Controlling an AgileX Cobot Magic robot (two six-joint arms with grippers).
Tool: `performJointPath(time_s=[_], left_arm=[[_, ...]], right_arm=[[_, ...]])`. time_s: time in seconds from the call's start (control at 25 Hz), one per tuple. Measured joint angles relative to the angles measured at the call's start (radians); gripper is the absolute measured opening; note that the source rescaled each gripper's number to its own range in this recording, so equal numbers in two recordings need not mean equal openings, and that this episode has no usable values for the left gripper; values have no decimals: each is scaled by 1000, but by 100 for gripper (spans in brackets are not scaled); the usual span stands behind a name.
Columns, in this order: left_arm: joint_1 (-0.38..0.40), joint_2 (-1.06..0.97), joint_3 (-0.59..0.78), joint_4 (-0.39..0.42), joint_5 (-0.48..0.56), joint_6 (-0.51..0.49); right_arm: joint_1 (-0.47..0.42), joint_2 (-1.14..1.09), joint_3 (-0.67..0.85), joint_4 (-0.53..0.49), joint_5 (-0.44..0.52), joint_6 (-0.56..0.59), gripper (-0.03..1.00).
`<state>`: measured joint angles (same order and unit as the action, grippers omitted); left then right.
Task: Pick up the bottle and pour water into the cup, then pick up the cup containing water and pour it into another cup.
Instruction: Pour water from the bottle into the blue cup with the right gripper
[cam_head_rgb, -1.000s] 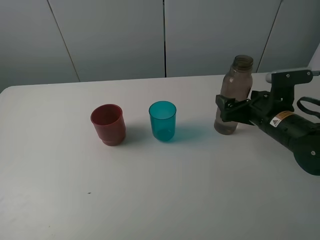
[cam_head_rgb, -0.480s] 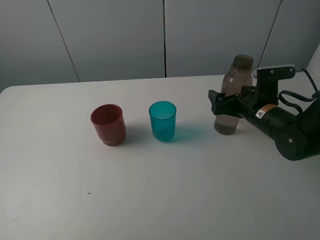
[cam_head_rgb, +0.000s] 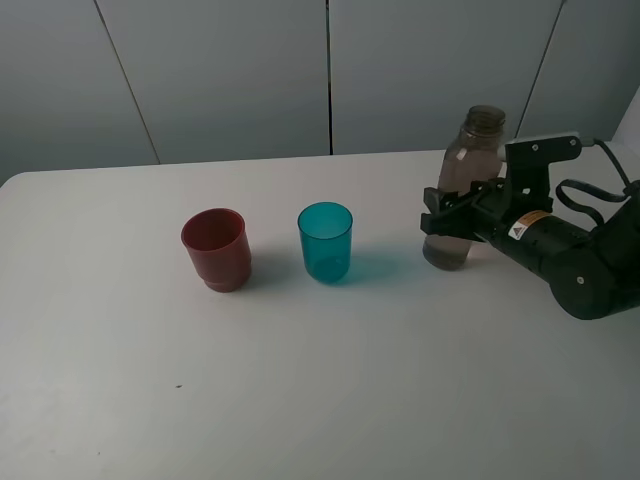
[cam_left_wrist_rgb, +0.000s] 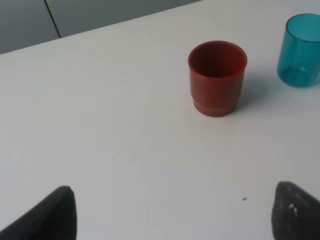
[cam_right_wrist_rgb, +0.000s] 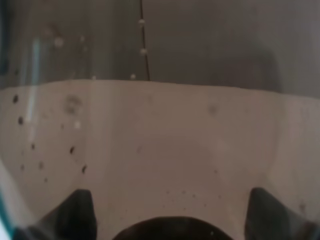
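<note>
Three vessels stood in a row on the white counter (cam_head_rgb: 320, 400): the red cup (cam_head_rgb: 215, 248) on the left, the teal cup (cam_head_rgb: 325, 240) near it toward the middle, and the bottle (cam_head_rgb: 463, 170) farther off on the right, uncapped and much taller than both. The right pincer (cam_head_rgb: 441, 213) was clamped on the bottle's lower body, reaching in from the right. In the right wrist view the smoky plastic filled nearly everything, with dark fingertips (cam_right_wrist_rgb: 75, 215) pressed against it on either side. The bottle's base rested on the counter. The left pincer (cam_left_wrist_rgb: 175, 217) hung over bare counter near the red cup, its jaws wide apart and holding nothing.
</note>
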<state>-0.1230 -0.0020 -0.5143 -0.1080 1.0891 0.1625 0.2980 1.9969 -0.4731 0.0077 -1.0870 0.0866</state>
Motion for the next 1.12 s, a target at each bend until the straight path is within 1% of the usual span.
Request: performJointPath(time_s=[0.68, 0.72, 0.84, 0.96, 1.12], left_arm=[[0, 0, 0, 0, 0, 0], [0, 0, 0, 0, 0, 0], [0, 0, 0, 0, 0, 0], [0, 0, 0, 0, 0, 0], [0, 0, 0, 0, 0, 0]], right_arm=[[0, -7, 0, -8, 6, -7, 1], [0, -21, 0, -8, 24, -13, 1], [0, -104, 0, 13, 127, -69, 1], [0, -216, 2, 39, 260, -169, 1], [0, -349, 2, 41, 433, -294, 1]])
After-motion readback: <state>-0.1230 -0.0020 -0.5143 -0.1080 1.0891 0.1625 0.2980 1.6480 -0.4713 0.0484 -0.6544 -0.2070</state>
